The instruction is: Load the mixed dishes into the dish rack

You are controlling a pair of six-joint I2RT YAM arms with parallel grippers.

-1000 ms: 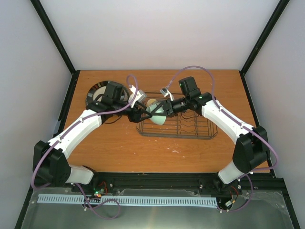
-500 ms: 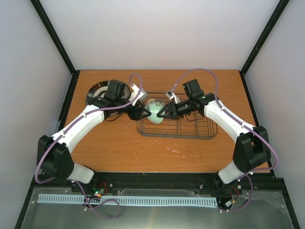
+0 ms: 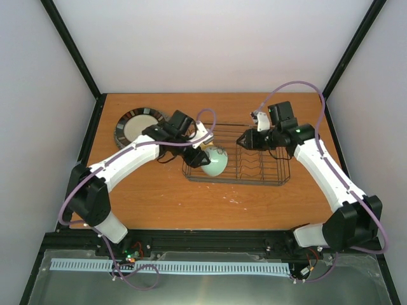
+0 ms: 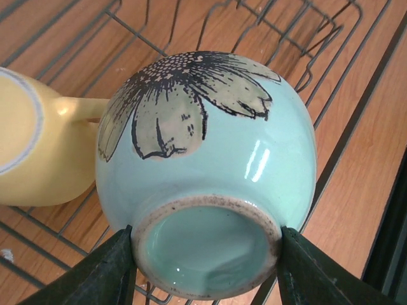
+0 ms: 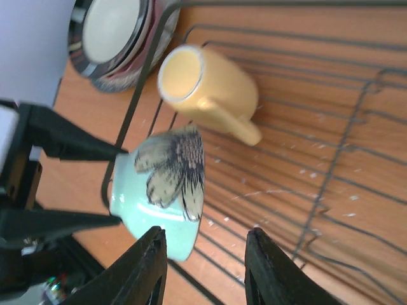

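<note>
- Top view: the left gripper point(image 3: 205, 159) holds the mint bowl point(image 3: 215, 162) over the left end of the dish rack point(image 3: 267, 180); the right gripper point(image 3: 242, 140) hovers empty, jaws partly apart.
- Left wrist: the yellow mug point(image 4: 28, 146) lies inside the rack.
- Right wrist: the plates point(image 5: 111, 38) are stacked outside, far left, not yet loaded.

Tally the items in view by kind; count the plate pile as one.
mint-green bowl: 1
yellow mug: 1
plate stack: 1 (number of plates in it cannot be told)
dish rack: 1
Total: 4
</note>
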